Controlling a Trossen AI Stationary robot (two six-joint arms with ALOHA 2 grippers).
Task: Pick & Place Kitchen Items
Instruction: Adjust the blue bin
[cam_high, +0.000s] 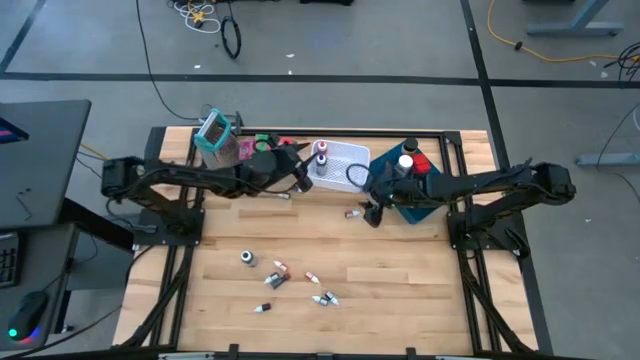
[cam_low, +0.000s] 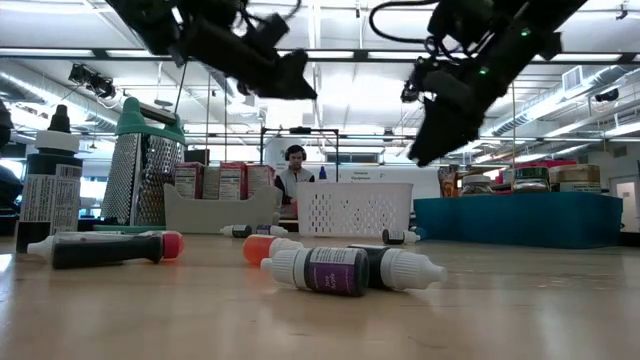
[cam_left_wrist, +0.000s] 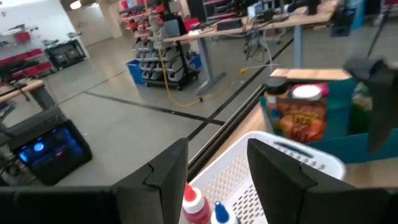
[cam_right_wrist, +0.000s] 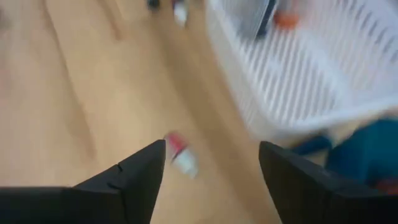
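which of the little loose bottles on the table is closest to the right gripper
The lone small bottle beside the white basket, just left of the right gripper; most of the others lie scattered toward the table's front.

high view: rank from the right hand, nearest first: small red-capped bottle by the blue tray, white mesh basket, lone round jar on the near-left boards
From the right hand:
1. Small red-capped bottle, just beside it on the boards, toward the left arm.
2. White mesh basket, at the table's far edge, left of the blue tray.
3. Round jar, well off on the near-left boards.

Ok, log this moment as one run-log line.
left gripper: jaws open, empty, over white basket | right gripper: jaws open, empty, above small bottle beside basket | loose bottles on table
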